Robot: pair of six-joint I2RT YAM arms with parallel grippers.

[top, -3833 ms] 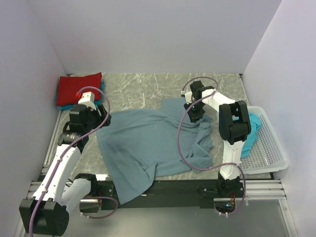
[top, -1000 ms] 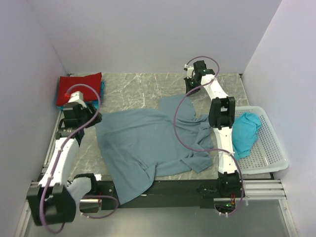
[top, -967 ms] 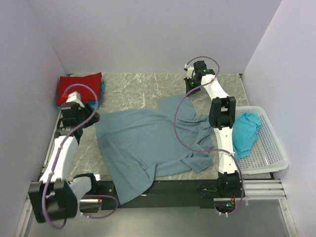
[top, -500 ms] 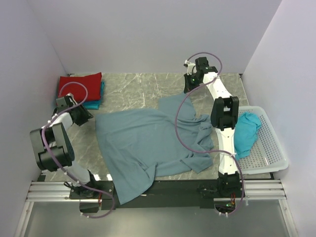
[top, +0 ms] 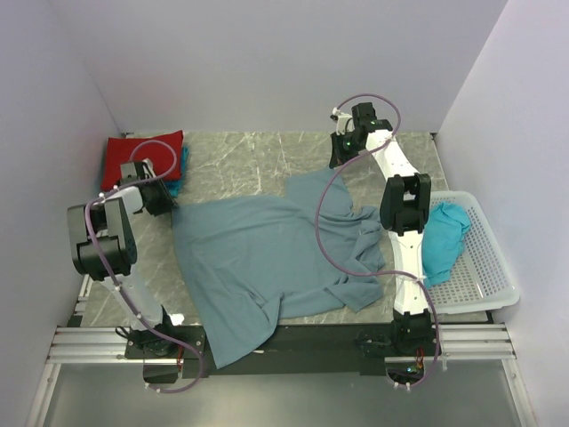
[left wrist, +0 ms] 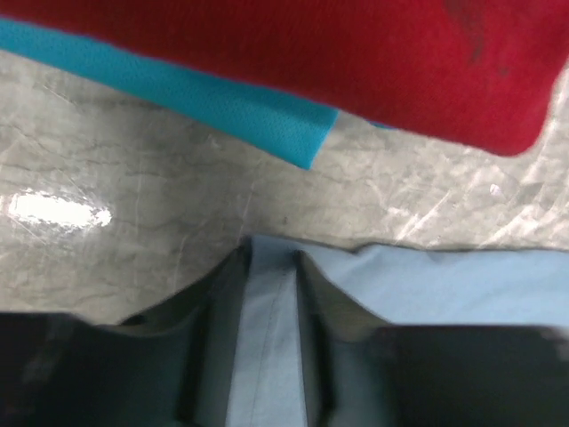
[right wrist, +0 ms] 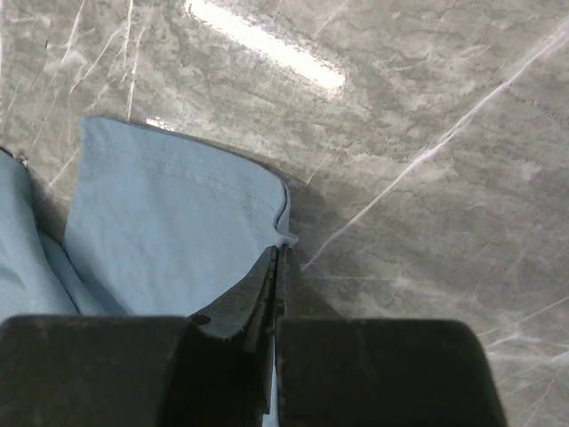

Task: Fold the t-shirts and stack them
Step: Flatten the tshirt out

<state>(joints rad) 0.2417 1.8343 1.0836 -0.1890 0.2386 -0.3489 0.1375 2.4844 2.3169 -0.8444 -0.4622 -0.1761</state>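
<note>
A slate-blue t-shirt [top: 267, 258] lies spread over the middle of the table, its near hem hanging over the front edge. My left gripper [top: 163, 201] is low at the shirt's far-left corner. In the left wrist view it [left wrist: 271, 258] is closing on a strip of the blue shirt [left wrist: 444, 285]. My right gripper [top: 338, 160] is at the shirt's far-right corner. In the right wrist view it [right wrist: 277, 253] is pinched shut on the blue shirt's [right wrist: 160, 213] hemmed edge. A folded red t-shirt [top: 142, 160] lies on a turquoise one [left wrist: 222, 98] at the far left.
A white perforated basket [top: 484, 267] stands at the right edge with a turquoise t-shirt [top: 442, 236] in it. The marble table top [top: 240, 156] shows behind the blue shirt. White walls close in the left, back and right sides.
The right gripper has moved to the shirt's far-right corner and shut on it. The left arm has swung round and come down to the far-left corner.
</note>
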